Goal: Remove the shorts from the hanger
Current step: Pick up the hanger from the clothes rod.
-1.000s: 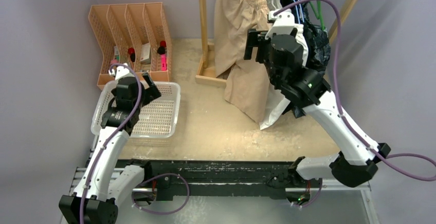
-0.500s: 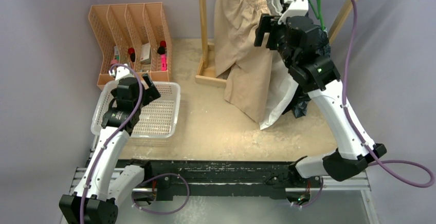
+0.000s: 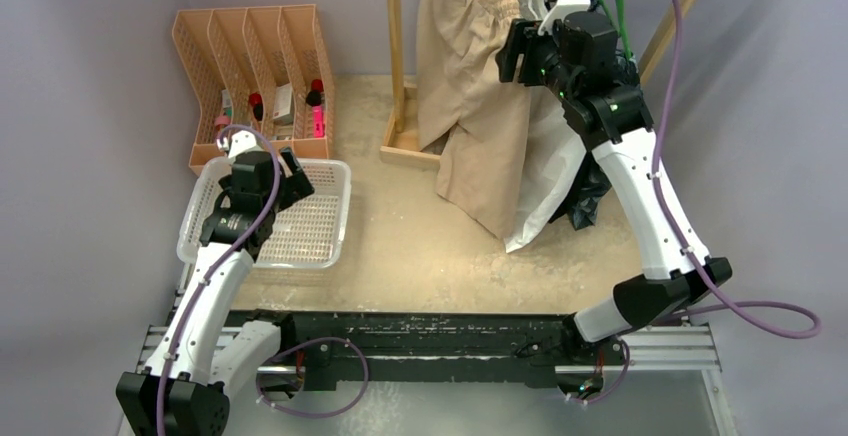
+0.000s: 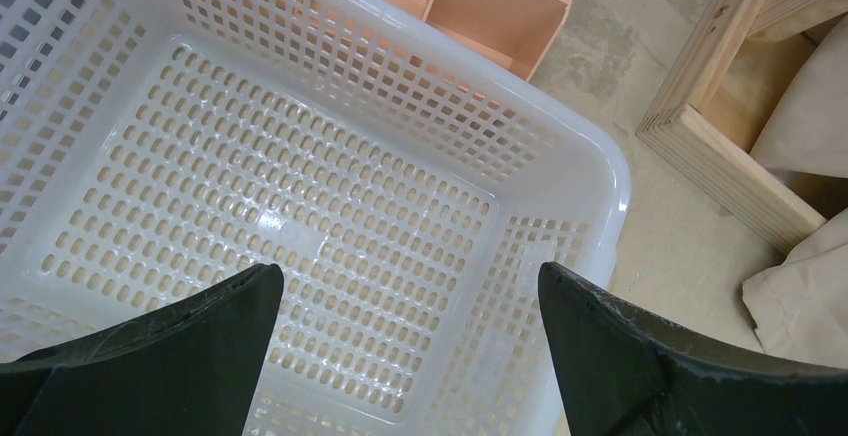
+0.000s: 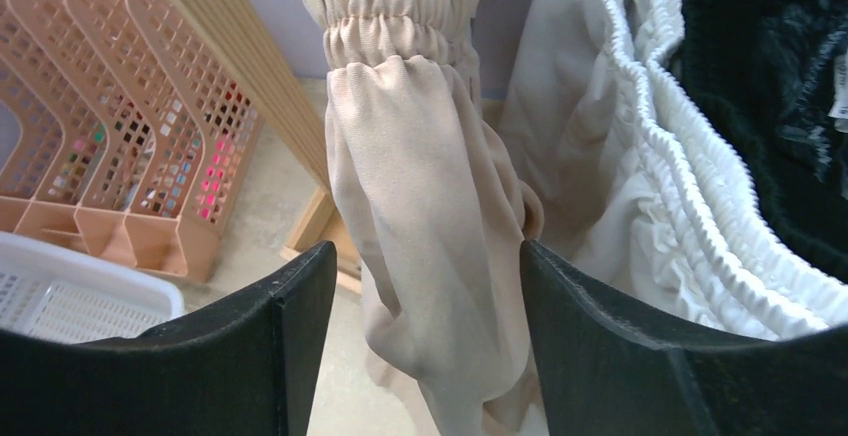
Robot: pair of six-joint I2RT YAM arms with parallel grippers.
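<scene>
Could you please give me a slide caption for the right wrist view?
Right gripper straddles the hanging tan shorts, jaws open; white shorts hang beside.

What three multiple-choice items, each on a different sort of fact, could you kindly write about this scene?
1. Where is the left gripper?
A) over the white basket
B) beside the black shorts
C) over the orange organizer

2. Which colour are the shorts between the right gripper's fingers?
A) black
B) tan
C) white

3. How are those shorts placed?
A) folded in the basket
B) flat on the table
C) hanging, waistband up

Answers:
1 A: the left wrist view looks straight down into the basket.
2 B: the tan shorts fill the gap between the fingers in the right wrist view.
3 C: the gathered waistband is on top and the leg drops below it.
</scene>
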